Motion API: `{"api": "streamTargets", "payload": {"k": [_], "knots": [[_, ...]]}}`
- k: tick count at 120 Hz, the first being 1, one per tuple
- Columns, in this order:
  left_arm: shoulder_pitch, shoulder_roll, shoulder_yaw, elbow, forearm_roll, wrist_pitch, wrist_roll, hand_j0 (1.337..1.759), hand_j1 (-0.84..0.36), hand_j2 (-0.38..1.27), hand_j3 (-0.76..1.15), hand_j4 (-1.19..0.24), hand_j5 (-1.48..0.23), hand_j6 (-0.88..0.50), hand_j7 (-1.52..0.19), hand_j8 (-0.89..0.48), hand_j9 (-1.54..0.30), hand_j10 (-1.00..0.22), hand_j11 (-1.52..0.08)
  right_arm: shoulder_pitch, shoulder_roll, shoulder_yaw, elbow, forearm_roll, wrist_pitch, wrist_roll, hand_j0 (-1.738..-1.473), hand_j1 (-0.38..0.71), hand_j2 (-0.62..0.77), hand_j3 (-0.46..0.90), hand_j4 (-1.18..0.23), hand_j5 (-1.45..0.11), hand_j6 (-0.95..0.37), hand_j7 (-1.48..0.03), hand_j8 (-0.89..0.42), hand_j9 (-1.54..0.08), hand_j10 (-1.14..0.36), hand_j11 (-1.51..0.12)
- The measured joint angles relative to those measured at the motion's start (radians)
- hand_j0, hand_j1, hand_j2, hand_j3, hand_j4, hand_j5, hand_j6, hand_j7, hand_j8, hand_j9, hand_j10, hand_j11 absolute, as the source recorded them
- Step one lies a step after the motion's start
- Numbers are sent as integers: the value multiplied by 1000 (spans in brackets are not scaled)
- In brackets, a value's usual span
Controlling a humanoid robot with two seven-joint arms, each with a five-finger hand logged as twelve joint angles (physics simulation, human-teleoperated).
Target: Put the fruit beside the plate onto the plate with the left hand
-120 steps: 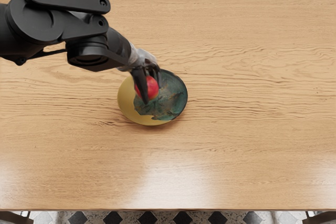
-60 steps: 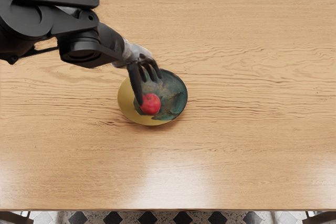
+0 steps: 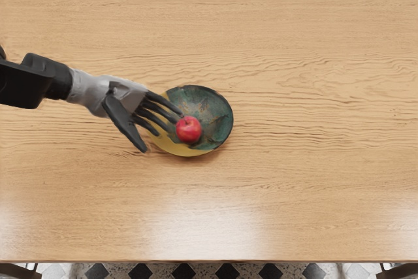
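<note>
Head view: fruit (image 3: 189, 129) on plate (image 3: 214, 110), left hand (image 3: 130, 113) empty beside it.
Item 1, fruit: small, red, round; sits inside the plate, near its centre, free of any grip. Item 2, plate: shallow, dark green with a yellow patch on its left side, mid-surface (image 3: 300, 187). Item 3, left hand: arm enters from the left edge; fingers (image 3: 160, 104) spread wide and holding nothing, tips over the plate's left rim, nearest tip just beside the fruit; contact cannot be told. Right arm: out of view. Step, as judged: placing looks complete, release stage. Next move, as judged: draw the hand leftward and up, keeping fingertips off fruit and rim, since a round fruit on a shallow plate could roll if nudged.
</note>
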Motion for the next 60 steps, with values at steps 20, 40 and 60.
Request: {"api": "streamTargets", "payload": {"k": [20,40,60], "knots": [[166,130,-202,5,-40,-43,0,1658,44,52,0,-255,-333,-253,-333,-253,-332,-256,-332,0,0,0,0,0,0,0,-1658,-318,-5,0,-26,-34,-26,-34,-26,-34,-26,-34],[262,148,-269,126,-134,-51,0,1658,45,51,0,-253,-330,-252,-330,-252,-330,-253,-330,0,0,0,0,0,0,0,-1658,-318,-5,0,-26,-34,-26,-34,-26,-34,-26,-34],[298,147,-295,289,-164,-53,1,1658,47,51,0,-251,-328,-250,-328,-250,-328,-251,-328,0,0,0,0,0,0,0,-1658,-318,-5,0,-26,-34,-26,-34,-26,-34,-26,-34]]}}
